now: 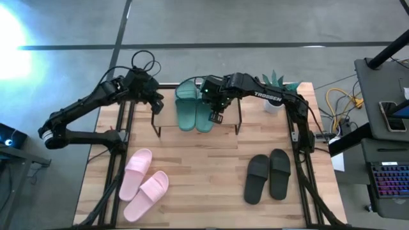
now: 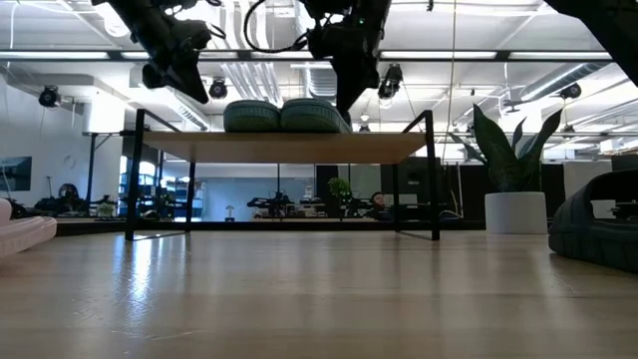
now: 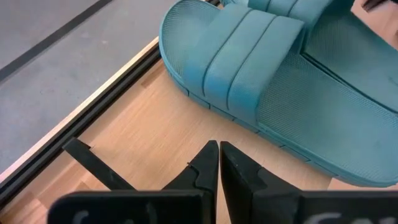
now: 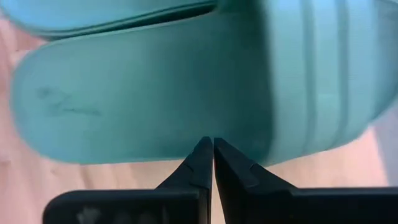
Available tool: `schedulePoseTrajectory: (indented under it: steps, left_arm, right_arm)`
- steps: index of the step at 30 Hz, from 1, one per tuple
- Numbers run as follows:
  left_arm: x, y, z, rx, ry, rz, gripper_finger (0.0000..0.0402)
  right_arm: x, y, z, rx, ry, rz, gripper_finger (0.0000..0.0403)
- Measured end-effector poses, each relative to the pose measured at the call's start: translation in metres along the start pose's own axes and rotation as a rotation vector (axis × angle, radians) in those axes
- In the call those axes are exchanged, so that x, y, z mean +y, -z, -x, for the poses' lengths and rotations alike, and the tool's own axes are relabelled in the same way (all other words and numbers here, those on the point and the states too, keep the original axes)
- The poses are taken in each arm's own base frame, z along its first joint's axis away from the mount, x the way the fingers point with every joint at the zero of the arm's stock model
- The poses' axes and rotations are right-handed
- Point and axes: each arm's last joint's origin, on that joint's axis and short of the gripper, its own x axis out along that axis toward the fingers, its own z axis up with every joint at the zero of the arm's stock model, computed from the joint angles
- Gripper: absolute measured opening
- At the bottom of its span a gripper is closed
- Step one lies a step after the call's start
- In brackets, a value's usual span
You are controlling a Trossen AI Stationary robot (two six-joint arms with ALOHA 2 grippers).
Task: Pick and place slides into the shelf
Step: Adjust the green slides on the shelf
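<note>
— Right now, right gripper point(image 4: 212, 144): fingers pressed together, empty, hovering just over the teal green rubber slide pair point(image 1: 194, 106) on the low wire-framed shelf with the light wooden top point(image 2: 289, 147).

— Left gripper point(image 3: 219, 149)?

— Likewise closed on nothing, beside that pair's outer edge.

— Next targets?

— Light pink pair point(image 1: 145, 184) nearer left; black pair point(image 1: 268, 174) nearer right, long axes running front-to-back.

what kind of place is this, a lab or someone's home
Most likely a robotics lab or open workshop, not a home: the low view shows a high ceiling with exposed pipes and track lights, the high view a bare grey concrete floor, plus a side desk with a backlit keyboard and loose yellow cables.
</note>
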Motion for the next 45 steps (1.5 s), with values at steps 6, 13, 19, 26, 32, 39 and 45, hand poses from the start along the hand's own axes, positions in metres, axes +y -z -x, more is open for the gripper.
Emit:
schedulePoseTrajectory:
  steps: [6, 13, 19, 26, 32, 39, 45]
  left_arm:
    - [0.0, -0.001, -0.006, 0.019, -0.001, 0.0, 0.0002]
    - [0.0, -0.001, -0.009, 0.029, 0.0, 0.0, 0.0002]
    - [-0.006, 0.0, -0.001, 0.019, 0.177, 0.028, 0.0002]
    - [-0.042, 0.009, 0.007, 0.068, 0.353, 0.021, 0.0001]
    - [-0.083, 0.011, 0.005, 0.035, 0.381, -0.024, 0.0001]
    - [-0.112, 0.01, -0.009, 0.052, 0.344, -0.025, 0.0001]
    - [-0.145, 0.014, -0.021, 0.099, 0.34, -0.111, 0.0001]
  right_arm:
    - [-0.017, 0.001, -0.002, 0.011, 0.094, -0.008, 0.0008]
    - [-0.022, 0.002, -0.002, 0.014, 0.048, -0.032, 0.0008]
    - [-0.005, 0.002, 0.0, 0.024, -0.078, -0.04, 0.0008]
    - [0.024, 0.014, 0.014, 0.094, -0.112, 0.02, 0.0008]
    - [0.032, 0.018, 0.032, 0.058, -0.115, -0.033, 0.0008]
    - [0.03, 0.024, 0.048, 0.032, -0.071, -0.105, 0.0008]
    - [0.034, 0.031, 0.061, 0.029, -0.06, -0.13, 0.0008]
